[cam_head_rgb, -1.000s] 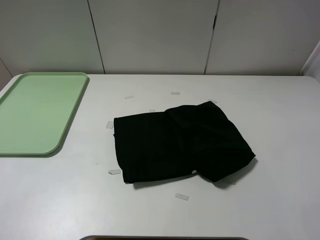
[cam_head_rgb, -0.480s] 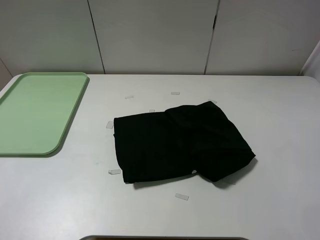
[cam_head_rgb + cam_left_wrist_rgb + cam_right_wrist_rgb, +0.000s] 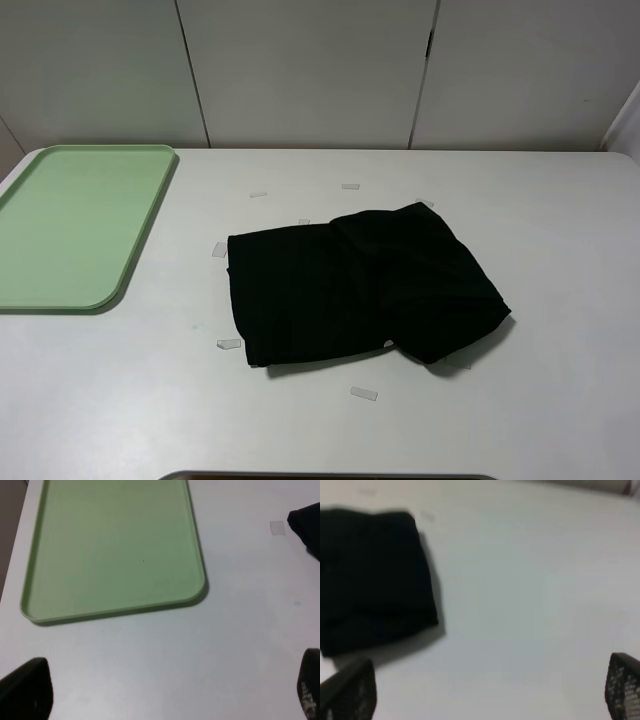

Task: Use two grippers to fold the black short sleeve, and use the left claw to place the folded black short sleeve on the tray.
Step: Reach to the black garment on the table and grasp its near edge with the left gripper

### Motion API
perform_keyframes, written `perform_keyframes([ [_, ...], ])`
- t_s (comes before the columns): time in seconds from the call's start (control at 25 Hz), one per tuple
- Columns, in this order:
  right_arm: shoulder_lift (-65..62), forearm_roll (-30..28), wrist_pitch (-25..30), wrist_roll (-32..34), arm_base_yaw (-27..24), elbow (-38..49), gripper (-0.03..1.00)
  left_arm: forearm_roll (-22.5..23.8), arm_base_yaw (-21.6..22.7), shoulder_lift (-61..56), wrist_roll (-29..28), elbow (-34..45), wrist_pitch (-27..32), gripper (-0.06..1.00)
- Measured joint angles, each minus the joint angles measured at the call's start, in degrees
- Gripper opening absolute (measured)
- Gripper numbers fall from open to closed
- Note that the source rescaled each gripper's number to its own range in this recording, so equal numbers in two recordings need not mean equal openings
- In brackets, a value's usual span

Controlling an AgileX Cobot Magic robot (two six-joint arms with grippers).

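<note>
- We see the black short sleeve (image 3: 360, 290) lying rumpled on the white table (image 3: 560, 230), just right of the middle.
- The green tray (image 3: 75, 225) sits at the table's left edge, well apart from it.
- Our left gripper (image 3: 167, 690) hovers near the tray, fingers (image 3: 25, 692) spread wide.
- Our right gripper (image 3: 485, 690) hangs beside the black short sleeve, fingers (image 3: 622, 685) also wide apart.

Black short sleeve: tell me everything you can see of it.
The black short sleeve is plain dark soft cloth, no print visible. It lies loosely bunched, partly folded over itself, on the white table near its middle, well right of the green tray. Small tape marks lie around its edges. Nothing rests on it and nothing holds it.
</note>
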Motion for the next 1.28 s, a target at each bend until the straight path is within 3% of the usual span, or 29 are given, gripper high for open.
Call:
perform_keyframes([
  [0.16, 0.0, 0.7, -3.9, 0.0, 0.0, 1.6, 1.00, 0.0, 0.0, 0.0, 0.0, 0.0, 0.0, 0.98],
  [0.64, 0.0, 3.4, -3.9, 0.0, 0.0, 1.6, 1.00, 0.0, -0.2, 0.0, 0.0, 0.0, -0.1, 0.98],
  [1.28, 0.0, 3.5, -3.9, 0.1, 0.0, 1.6, 1.00, 0.0, -4.2, 0.0, 0.6, 0.0, -0.1, 0.98],
])
